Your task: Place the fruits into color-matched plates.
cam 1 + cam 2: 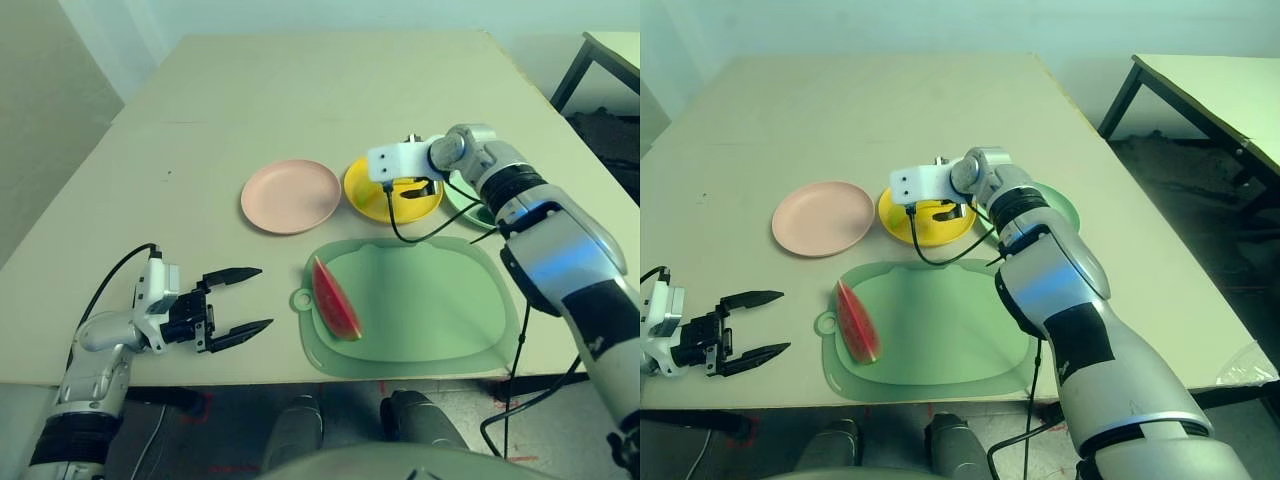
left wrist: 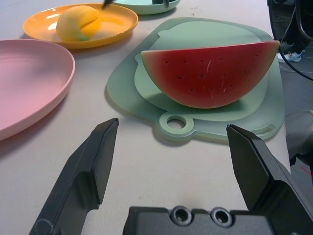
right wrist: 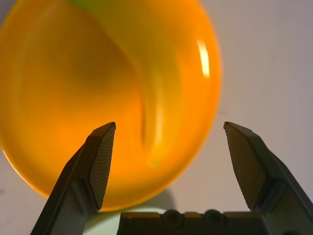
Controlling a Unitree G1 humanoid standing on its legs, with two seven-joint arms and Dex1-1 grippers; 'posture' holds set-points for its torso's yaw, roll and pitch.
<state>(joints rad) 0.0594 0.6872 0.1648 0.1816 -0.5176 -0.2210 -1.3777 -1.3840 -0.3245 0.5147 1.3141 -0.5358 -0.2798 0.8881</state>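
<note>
The curved yellow toy banana [image 2: 78, 22] lies in the round yellow plastic plate [image 2: 120, 28], with the right gripper [image 3: 166, 161] just above it, fingers spread apart and empty. The red watermelon wedge with green rind [image 1: 336, 300] rests on the large green rounded-rectangle mat [image 1: 440, 300], beside the empty pale pink plate [image 1: 291, 195]. The left gripper [image 1: 243, 300] hovers near the table's front edge, fingers wide apart, holding nothing.
</note>
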